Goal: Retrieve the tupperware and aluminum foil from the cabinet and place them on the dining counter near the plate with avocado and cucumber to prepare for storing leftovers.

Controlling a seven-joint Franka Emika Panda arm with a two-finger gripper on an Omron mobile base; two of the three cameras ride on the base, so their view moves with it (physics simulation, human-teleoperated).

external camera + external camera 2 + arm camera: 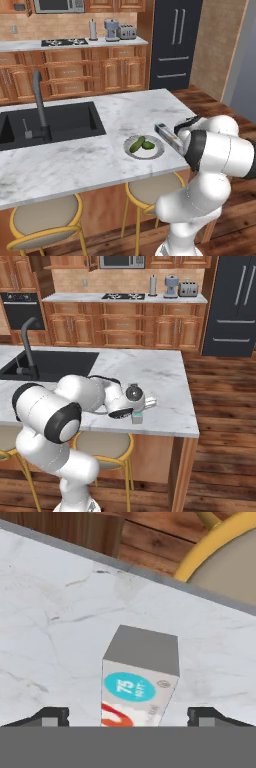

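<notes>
Aluminum foil point(140, 677) running off bottom of hand view, far end cut away. In left base view, white arm covering carton's near end. In right base view, wrist hiding most of carton, plate not making itself out behind arm. Gripper point(128, 718) fingertips point(50, 716) barely peeking above lower edge. Carton print mostly too blurred for reading.

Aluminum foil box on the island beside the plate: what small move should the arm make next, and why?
Probably lift the gripper straight away. The aluminum foil lies on the dining counter beside the plate, and the fingertips stand wide of its sides, so it looks released. No tupperware is visible yet.
</notes>
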